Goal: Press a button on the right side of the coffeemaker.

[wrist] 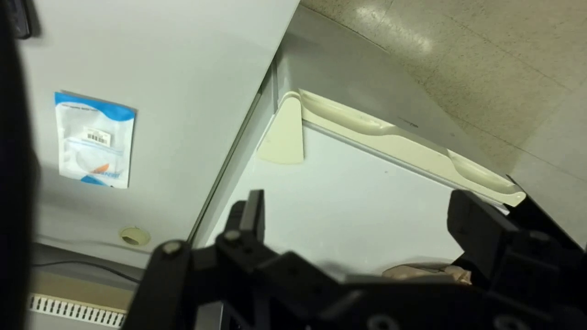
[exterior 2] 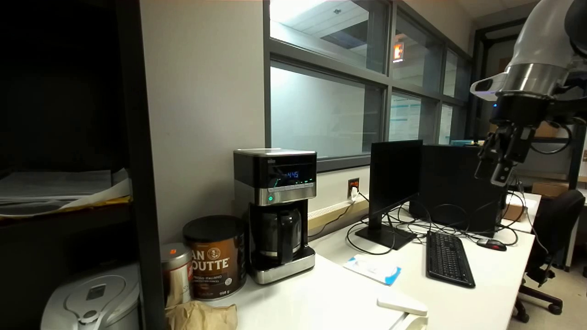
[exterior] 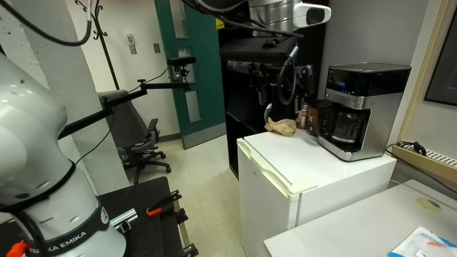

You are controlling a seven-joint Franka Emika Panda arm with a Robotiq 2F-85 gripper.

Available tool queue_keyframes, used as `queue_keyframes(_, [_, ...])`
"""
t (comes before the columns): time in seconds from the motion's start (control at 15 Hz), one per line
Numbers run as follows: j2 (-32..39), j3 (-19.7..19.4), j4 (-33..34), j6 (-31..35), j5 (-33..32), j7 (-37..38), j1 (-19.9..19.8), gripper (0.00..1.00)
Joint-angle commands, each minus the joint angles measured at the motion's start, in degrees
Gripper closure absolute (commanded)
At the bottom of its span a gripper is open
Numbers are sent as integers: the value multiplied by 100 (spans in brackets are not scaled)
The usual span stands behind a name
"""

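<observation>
Hangs with claw [wrist: 357, 201] released, spread wide, gripping nothing; probably must clench to press | at 3 o'clock, well apart in an exterior view: coffeemaker [exterior: 376, 105] on fridge top, front outward, presumably to keep buttons [exterior 2: 291, 187] reachable | at its 8 o'clock in an exterior view: coffee can [exterior 2: 214, 261], likely handy for refills

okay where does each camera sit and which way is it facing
An exterior view: near the robot's base, facing the fridge and coffeemaker; base, wrist and gripper show.
An exterior view: by the dark shelf, facing the coffeemaker's front and desk; wrist and gripper show.
Wrist view: on the wrist, looking down at the fridge, desk and floor; gripper fingers show.
Both exterior views share the coffeemaker and gripper; the packet shows in all three.
</observation>
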Motion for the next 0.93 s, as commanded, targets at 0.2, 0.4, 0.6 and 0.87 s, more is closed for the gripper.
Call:
queue_keyframes(0.2, [1432, 606, 802, 1244, -118, -47, 99, 40])
queue_keyframes(0.4, [2118, 916, 1212, 1938, -464, -2, 40, 63])
queue_keyframes(0.6, [2825, 1149, 1710, 2585, -1016, 114, -21, 88])
queue_keyframes(0.87, [3555, 1246, 2328, 3401, -1752, 354, -61, 100])
